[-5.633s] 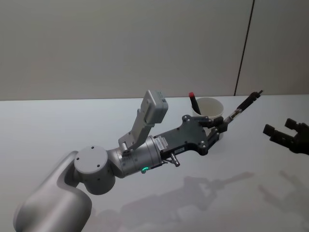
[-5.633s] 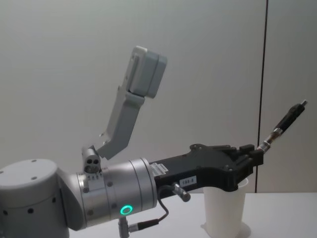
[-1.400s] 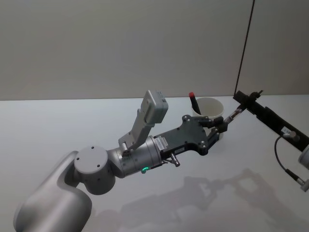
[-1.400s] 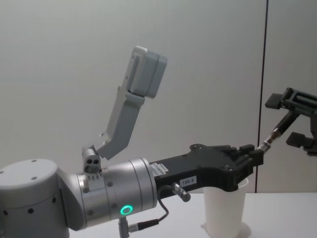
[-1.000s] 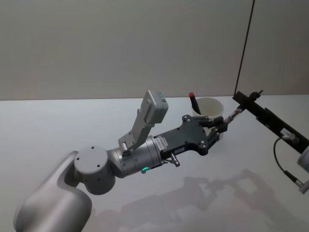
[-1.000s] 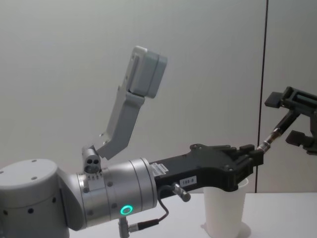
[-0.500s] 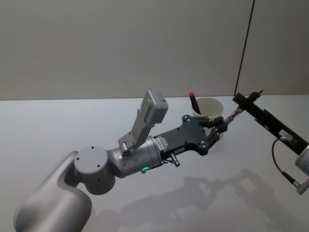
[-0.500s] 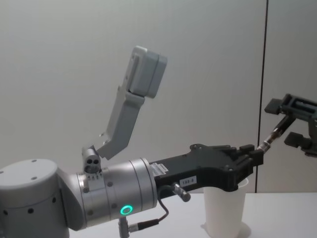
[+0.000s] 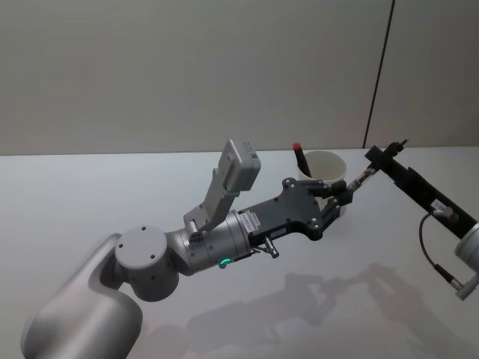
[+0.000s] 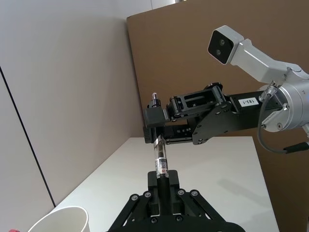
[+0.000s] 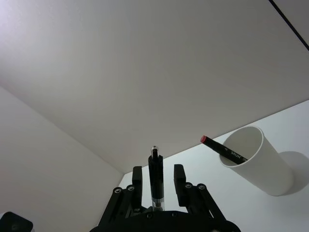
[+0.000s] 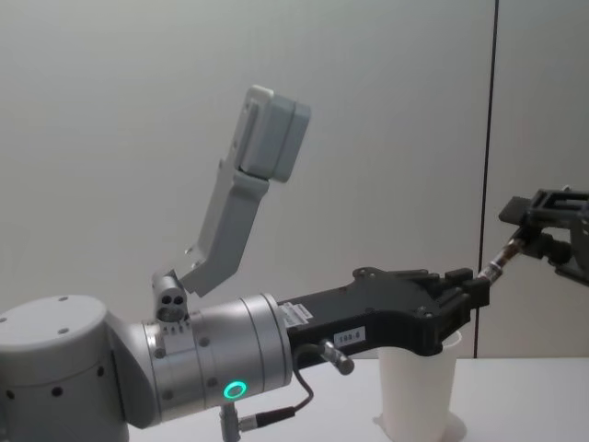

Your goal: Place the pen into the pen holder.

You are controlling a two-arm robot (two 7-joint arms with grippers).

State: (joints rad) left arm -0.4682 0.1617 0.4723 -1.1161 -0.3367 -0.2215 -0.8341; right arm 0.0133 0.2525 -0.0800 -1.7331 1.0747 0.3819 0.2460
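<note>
The second pen (image 9: 364,177), black with a clear section, is held slanting above the desk (image 9: 90,194), just to the right of the pen holder (image 9: 330,165). Its lower end is clamped in the left claw (image 9: 343,196), which is seen beside the holder's rim. Its upper end lies between the jaws of the right claw (image 9: 380,158); whether these are pressed on it cannot be told. The pen (image 9: 301,161), red-tipped, is leant inside the holder.
</note>
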